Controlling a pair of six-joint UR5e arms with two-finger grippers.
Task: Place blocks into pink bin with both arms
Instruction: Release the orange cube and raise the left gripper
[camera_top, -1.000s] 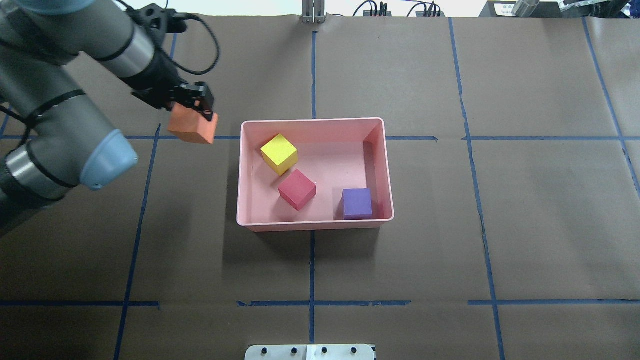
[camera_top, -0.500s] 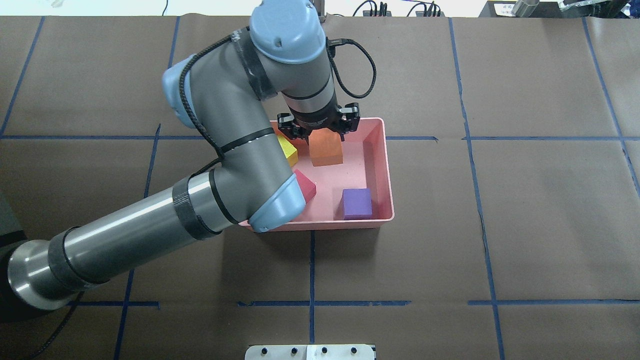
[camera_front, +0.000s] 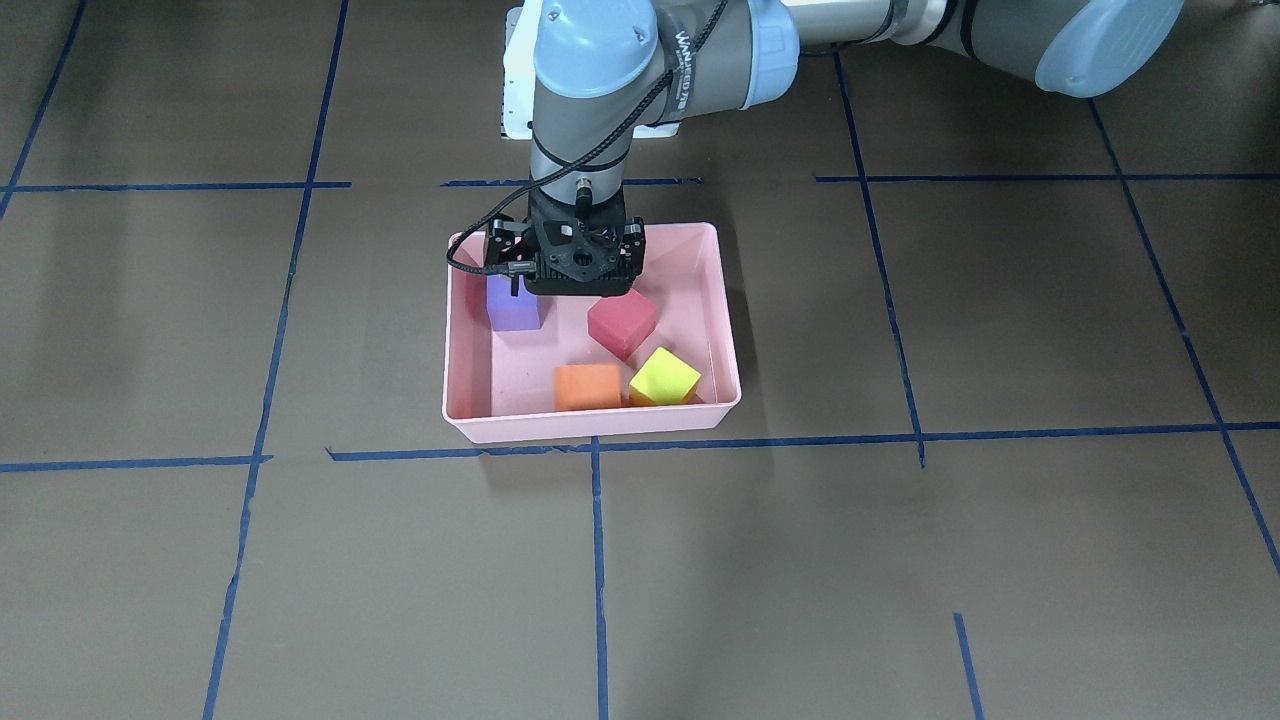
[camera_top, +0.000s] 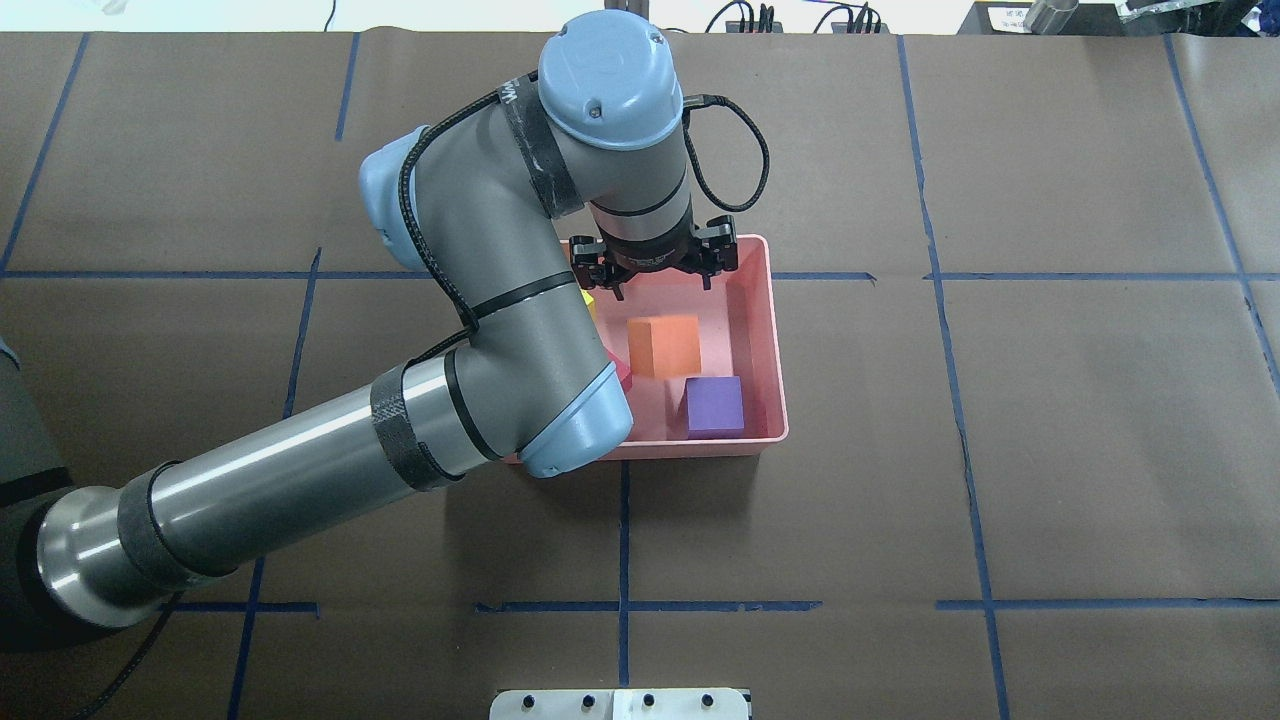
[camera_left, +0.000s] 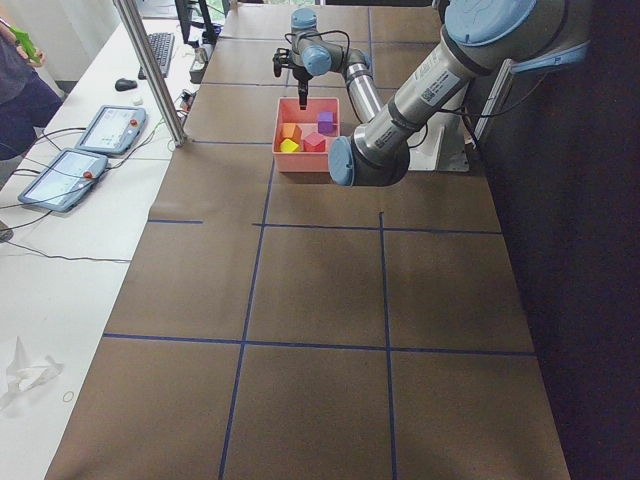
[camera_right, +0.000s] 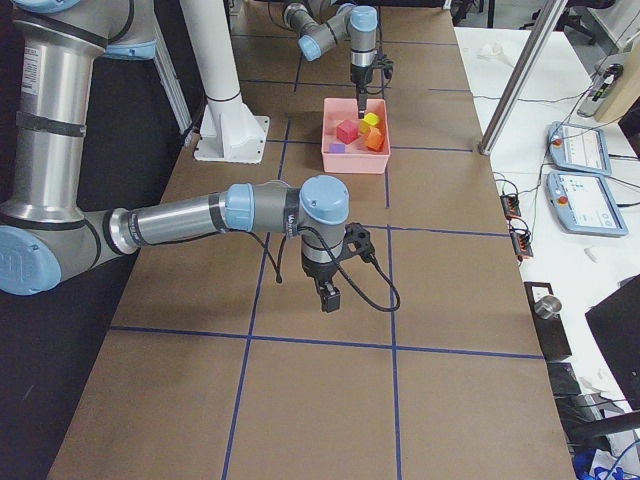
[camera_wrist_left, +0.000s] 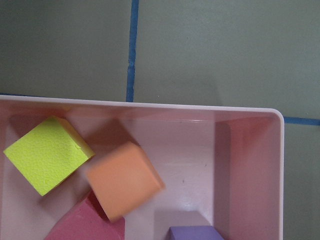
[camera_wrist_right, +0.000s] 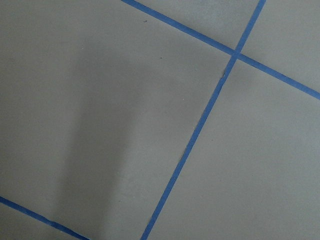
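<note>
Jaws on your left gripper (camera_top: 660, 284) stand apart with nothing between them, hanging above the pink bin (camera_front: 590, 425). The orange block (camera_top: 664, 345) lies on the bin floor below, just beside the yellow-green block (camera_front: 664, 376), with the red block (camera_front: 622, 321) and the purple block (camera_top: 714, 406) also inside. By that count all four are in, so the placing looks finished. What remains for you is getting the arm out cleanly. The orange block is smeared in the left wrist view, so it may not have settled. If it tumbles it could nudge a neighbour, though the walls should contain it. The greater risk is the retreat. The left arm's forearm and elbow hang over the bin's near-left corner, and a low or sideways pull could catch the rim and drag or tip the bin across the table (camera_top: 1050, 450). Lift straight up before you swing away, and mind the cable loop by the wrist. Your right gripper (camera_right: 328, 297) hangs high over bare table, well apart from the bin. I cannot tell from that side view how its jaws stand.
</note>
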